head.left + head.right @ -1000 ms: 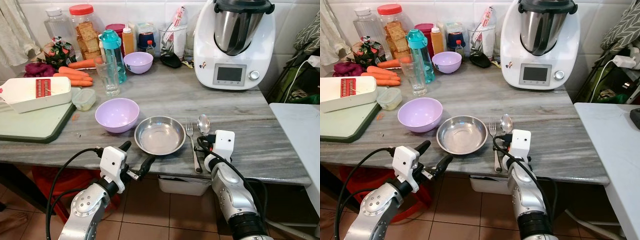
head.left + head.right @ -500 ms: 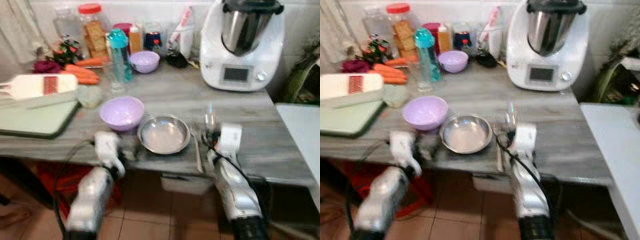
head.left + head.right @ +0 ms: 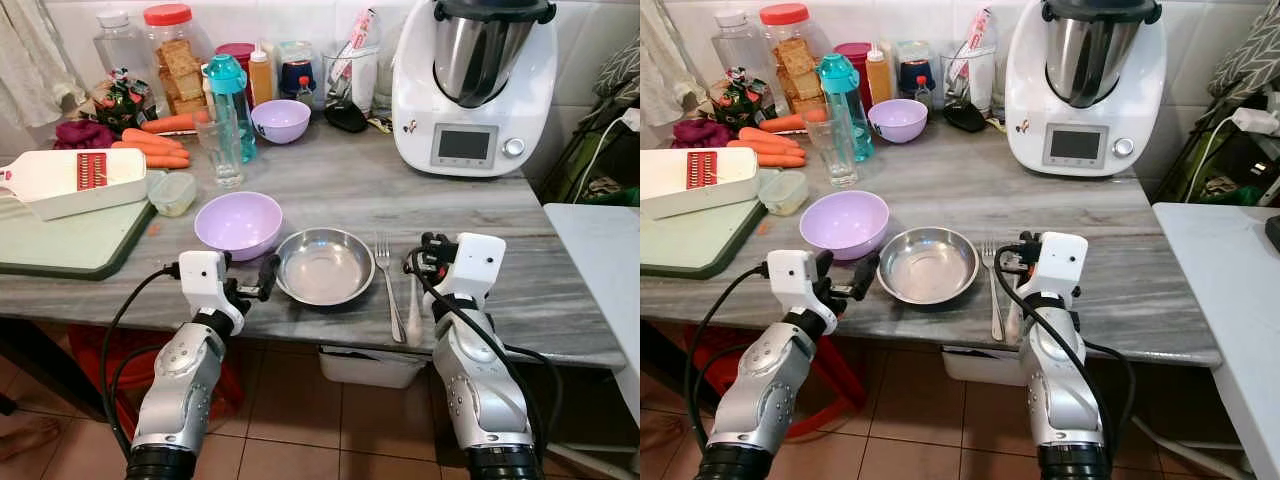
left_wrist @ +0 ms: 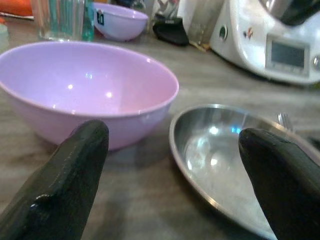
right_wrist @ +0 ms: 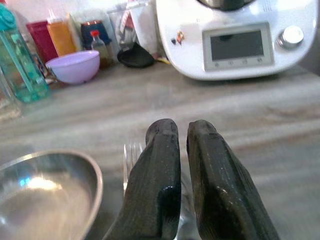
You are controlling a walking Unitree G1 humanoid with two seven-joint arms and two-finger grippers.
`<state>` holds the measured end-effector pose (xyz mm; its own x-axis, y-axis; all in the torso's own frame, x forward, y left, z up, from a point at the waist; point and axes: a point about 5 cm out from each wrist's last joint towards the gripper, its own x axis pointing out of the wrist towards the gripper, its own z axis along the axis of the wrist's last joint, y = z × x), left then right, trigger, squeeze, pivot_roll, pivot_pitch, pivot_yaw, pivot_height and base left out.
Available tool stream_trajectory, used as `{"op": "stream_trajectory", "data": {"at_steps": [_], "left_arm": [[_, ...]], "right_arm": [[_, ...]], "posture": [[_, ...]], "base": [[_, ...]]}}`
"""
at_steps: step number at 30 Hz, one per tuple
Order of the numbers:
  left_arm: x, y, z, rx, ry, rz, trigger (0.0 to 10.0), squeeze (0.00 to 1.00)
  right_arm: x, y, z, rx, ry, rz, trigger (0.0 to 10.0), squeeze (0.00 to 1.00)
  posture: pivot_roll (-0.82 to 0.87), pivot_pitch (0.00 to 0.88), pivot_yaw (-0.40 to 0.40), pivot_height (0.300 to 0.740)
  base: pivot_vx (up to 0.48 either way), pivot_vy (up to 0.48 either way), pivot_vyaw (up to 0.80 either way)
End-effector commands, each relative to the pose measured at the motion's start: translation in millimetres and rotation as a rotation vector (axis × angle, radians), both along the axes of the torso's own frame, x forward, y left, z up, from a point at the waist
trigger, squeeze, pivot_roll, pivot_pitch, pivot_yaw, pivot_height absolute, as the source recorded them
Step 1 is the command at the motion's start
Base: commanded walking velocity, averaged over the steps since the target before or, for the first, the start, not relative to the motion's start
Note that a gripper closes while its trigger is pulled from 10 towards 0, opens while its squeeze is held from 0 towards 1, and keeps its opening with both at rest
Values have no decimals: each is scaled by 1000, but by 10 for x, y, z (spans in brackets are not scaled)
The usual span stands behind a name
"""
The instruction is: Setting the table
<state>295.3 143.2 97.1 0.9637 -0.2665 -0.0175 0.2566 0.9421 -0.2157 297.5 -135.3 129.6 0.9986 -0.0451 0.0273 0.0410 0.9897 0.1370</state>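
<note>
Fork (image 3: 386,283) lies lengthwise, tines toward the wall.

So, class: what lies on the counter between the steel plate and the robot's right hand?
A fork lies between the steel plate and the right hand, seen in the left eye view.

Grey veined stone counter (image 3: 560,300) against a white tiled wall (image 3: 585,35). Terracotta floor tiles (image 3: 290,440) below. White table (image 3: 600,250) just beside, at the right. Red stool (image 3: 85,360) under the counter.
</note>
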Motion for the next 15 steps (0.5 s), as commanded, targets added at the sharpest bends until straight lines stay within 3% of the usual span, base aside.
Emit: {"op": "stream_trajectory", "data": {"at_steps": [1, 7, 15], "left_arm": [[-27, 40, -3, 59, -7, -14, 10000, 0], [-73, 102, -25, 43, -2, -14, 10000, 0], [-69, 57, -19, 41, -1, -28, 10000, 0]], "right_arm": [[-46, -9, -13, 0, 15, -8, 10000, 0], [-96, -60, -52, -15, 28, -15, 10000, 0], [-62, -42, -42, -32, 27, -15, 10000, 0]], "posture": [[1, 0, 47, 740], [-1, 0, 52, 740], [4, 0, 54, 740]], "base": [[0, 0, 0], [0, 0, 0], [0, 0, 0]]}}
